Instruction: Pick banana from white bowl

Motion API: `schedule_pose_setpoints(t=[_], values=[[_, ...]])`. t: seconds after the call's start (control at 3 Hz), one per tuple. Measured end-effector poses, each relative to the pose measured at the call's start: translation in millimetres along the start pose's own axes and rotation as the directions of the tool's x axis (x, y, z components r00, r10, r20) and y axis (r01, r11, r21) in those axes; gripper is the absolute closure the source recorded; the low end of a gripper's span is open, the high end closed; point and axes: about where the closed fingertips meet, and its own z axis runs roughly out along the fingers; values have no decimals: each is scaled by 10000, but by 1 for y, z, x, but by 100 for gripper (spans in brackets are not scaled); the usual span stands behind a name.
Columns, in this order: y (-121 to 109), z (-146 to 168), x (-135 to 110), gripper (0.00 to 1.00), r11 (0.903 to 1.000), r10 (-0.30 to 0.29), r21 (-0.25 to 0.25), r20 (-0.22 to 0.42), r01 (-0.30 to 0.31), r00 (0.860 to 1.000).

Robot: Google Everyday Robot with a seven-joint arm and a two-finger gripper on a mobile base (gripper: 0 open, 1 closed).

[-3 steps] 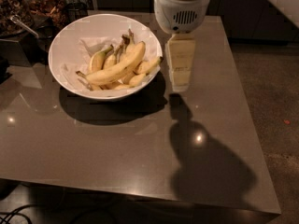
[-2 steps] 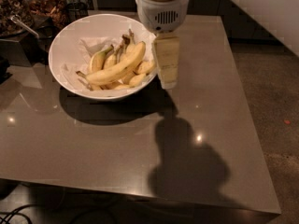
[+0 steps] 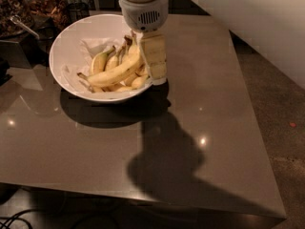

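The white bowl (image 3: 64,46) stands at the back left of the brown table and holds several yellow bananas on a white paper lining. The banana (image 3: 116,71), the longest one, lies across the middle of the bowl, its right end rising toward the bowl's right side. Shorter bananas (image 3: 101,58) lie behind and under it. My gripper (image 3: 155,70) hangs down from its white wrist (image 3: 143,8) over the bowl's right rim, right next to the long banana's right end. It holds nothing that I can see.
Dark trays of snacks (image 3: 45,4) and a metal utensil (image 3: 21,25) stand behind and left of the bowl. The table's right edge (image 3: 248,109) drops to a speckled floor. A large white surface (image 3: 257,18) fills the upper right.
My gripper has moved left, from beside the bowl's right side to over its right rim, close to the long banana. The bananas have not moved.
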Motion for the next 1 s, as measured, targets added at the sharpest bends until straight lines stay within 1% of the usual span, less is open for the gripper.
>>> schedule_pose_setpoints(t=[0.33, 0.67, 1.0], values=[[-9, 6, -12, 1, 9992, -391, -64, -24, 391, 9992], [-14, 12, -30, 13, 9958, -874, -259, 136, 877, 9961], [-14, 18, -51, 23, 9877, -1477, -476, 351, 1492, 9884]])
